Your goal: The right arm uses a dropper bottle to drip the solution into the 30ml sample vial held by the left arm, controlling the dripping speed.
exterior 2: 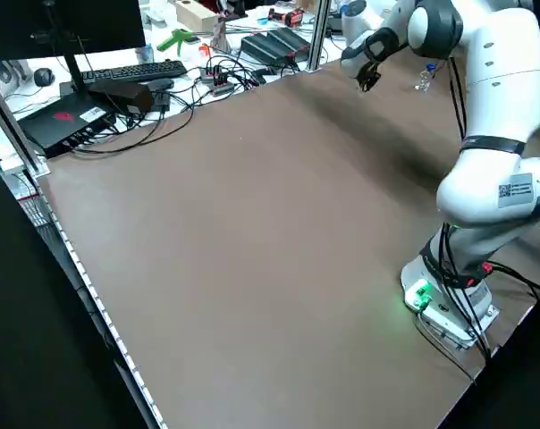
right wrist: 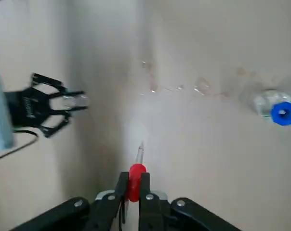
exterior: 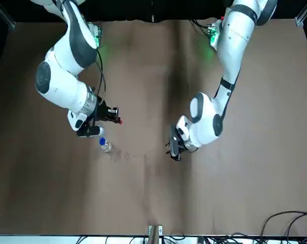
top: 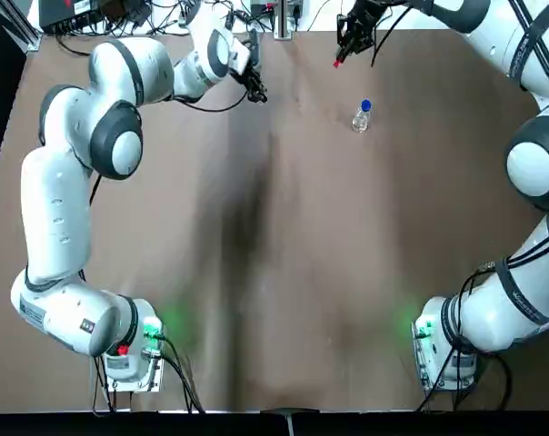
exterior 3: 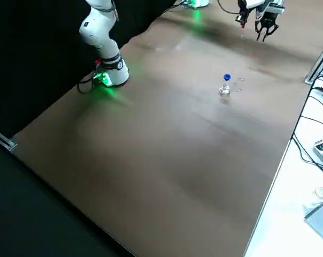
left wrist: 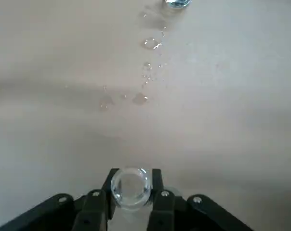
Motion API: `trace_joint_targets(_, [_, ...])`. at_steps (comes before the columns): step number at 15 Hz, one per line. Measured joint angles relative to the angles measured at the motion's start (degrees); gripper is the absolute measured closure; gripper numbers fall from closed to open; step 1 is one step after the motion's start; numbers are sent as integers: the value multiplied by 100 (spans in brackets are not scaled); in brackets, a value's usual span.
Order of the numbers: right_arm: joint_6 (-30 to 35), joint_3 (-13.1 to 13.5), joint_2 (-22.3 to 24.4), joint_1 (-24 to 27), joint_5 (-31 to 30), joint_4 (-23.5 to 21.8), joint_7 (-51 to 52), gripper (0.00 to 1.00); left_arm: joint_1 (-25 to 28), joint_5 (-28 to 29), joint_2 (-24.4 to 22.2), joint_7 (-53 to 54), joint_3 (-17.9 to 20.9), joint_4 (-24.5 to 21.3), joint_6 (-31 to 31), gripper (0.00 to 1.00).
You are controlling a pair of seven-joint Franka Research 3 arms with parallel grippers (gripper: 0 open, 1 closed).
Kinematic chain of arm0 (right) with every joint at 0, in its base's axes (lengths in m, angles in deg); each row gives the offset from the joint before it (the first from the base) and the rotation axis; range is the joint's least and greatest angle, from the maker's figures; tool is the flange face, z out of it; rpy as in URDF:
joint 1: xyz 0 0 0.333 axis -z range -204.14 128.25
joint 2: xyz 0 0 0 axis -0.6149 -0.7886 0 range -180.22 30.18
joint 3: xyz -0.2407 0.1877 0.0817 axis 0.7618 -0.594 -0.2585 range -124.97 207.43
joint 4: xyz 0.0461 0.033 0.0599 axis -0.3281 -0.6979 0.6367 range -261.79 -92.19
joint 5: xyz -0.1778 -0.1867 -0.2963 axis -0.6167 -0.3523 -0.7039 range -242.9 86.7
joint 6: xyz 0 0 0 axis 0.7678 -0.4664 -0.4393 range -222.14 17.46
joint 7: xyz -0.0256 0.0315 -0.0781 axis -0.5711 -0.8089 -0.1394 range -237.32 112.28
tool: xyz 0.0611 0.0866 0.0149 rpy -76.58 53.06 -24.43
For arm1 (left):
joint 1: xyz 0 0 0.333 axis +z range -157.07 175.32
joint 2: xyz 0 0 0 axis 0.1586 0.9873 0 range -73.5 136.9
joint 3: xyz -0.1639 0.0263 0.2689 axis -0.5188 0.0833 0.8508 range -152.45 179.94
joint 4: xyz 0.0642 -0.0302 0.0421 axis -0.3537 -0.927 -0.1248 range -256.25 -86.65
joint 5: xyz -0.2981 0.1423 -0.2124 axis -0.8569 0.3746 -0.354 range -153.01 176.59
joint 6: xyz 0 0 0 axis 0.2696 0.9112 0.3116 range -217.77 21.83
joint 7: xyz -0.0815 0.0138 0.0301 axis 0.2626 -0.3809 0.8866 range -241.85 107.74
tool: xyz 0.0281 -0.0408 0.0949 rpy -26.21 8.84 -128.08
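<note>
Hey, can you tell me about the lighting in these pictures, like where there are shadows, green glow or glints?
Top view: a dark shadow streaks the table, with green glow beside both arm bases. Right side view: green light spills near the base at the upper left. Left wrist view: the sample vial's rim glints, as do droplets. Right wrist view: a broad shadow crosses the tabletop.
</note>
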Motion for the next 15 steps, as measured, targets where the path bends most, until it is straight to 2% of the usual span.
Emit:
trace_joint_targets(2, [-243,0,-1,-62,170,0,-1,87,-204,624,-7,-896,3,123,-40,69])
trace_joint_targets(5, [-633,0,-43,-152,262,-1,-2,87,-477,1152,-7,-1783,32,261,-80,69])
trace_joint_targets(9, [-1019,0,-182,-309,405,-2,-5,87,-885,1254,-5,-2207,302,292,-288,69])
trace_joint_targets(15, [-1586,-1,-425,-550,439,-3,-7,87,-936,1255,-5,-2249,323,291,-349,69])
